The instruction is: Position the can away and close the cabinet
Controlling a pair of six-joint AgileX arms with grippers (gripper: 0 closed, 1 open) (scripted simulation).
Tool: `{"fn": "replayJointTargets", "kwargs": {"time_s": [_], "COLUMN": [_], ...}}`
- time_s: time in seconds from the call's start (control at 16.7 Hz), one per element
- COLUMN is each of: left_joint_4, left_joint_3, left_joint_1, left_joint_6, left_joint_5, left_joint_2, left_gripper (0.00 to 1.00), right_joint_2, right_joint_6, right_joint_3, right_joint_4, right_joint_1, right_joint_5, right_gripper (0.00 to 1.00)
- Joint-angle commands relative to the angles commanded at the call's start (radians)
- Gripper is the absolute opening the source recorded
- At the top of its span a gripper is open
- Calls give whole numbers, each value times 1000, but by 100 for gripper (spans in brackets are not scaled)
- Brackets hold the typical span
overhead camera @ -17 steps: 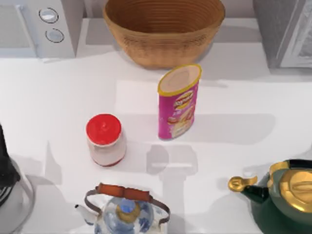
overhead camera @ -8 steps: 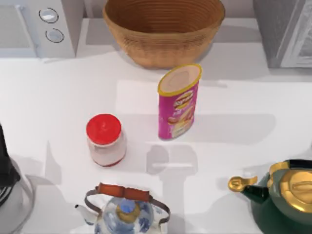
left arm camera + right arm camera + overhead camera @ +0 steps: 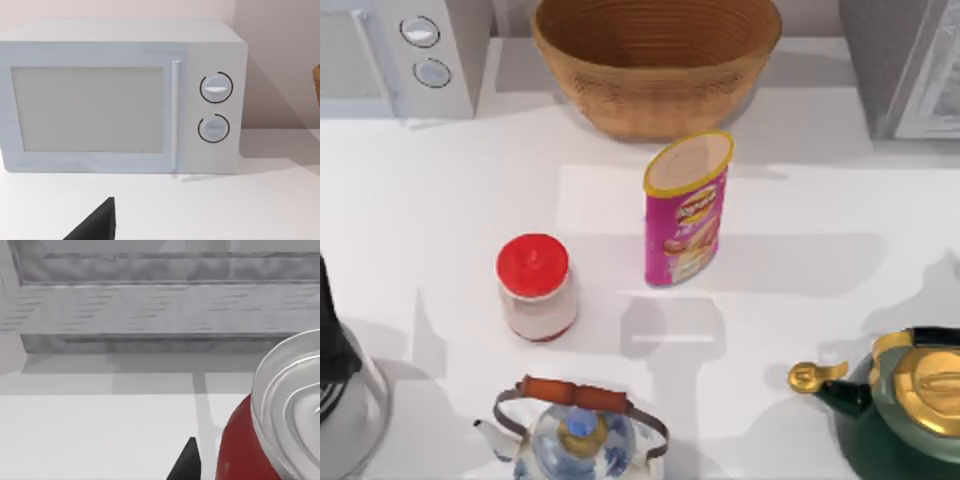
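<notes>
The can (image 3: 280,425) is red with a silver top and sits very close in the right wrist view. One black finger (image 3: 187,465) of my right gripper (image 3: 225,472) stands right beside its wall, and the gripper looks shut on it. Ahead of the can lies the grey cabinet (image 3: 150,305), whose corner is at the top view's far right (image 3: 905,65). A dark fingertip (image 3: 97,225) of my left gripper points at a white microwave (image 3: 120,97).
On the white table stand a wicker basket (image 3: 655,60), a pink chips tube (image 3: 685,210), a red-lidded jar (image 3: 535,285), a blue-and-white teapot (image 3: 575,435) and a green-and-gold teapot (image 3: 905,405). A black and silver object (image 3: 335,360) sits at the left edge.
A new shadow has spread onto the table at the right edge of the top view. The objects on the table have not moved.
</notes>
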Motion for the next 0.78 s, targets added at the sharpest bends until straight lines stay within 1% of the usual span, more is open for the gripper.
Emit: {"fn": "replayJointTargets", "kwargs": {"time_s": [0.3, 0.42, 0.6, 0.78], "left_joint_4": [0, 0, 0, 0], "left_joint_3": [0, 0, 0, 0], "left_joint_1": [0, 0, 0, 0], "left_joint_6": [0, 0, 0, 0], "left_joint_5": [0, 0, 0, 0], "left_joint_2": [0, 0, 0, 0], "left_gripper": [100, 100, 100, 100], "right_joint_2": [-296, -400, -509, -533], "right_joint_6": [-1, -2, -3, -4], "right_joint_3": [65, 88, 113, 119], "right_joint_4": [-393, -523, -640, -664], "right_joint_1": [1, 2, 3, 3], "right_joint_5": [-5, -6, -8, -8], "right_gripper": [0, 0, 0, 0]}}
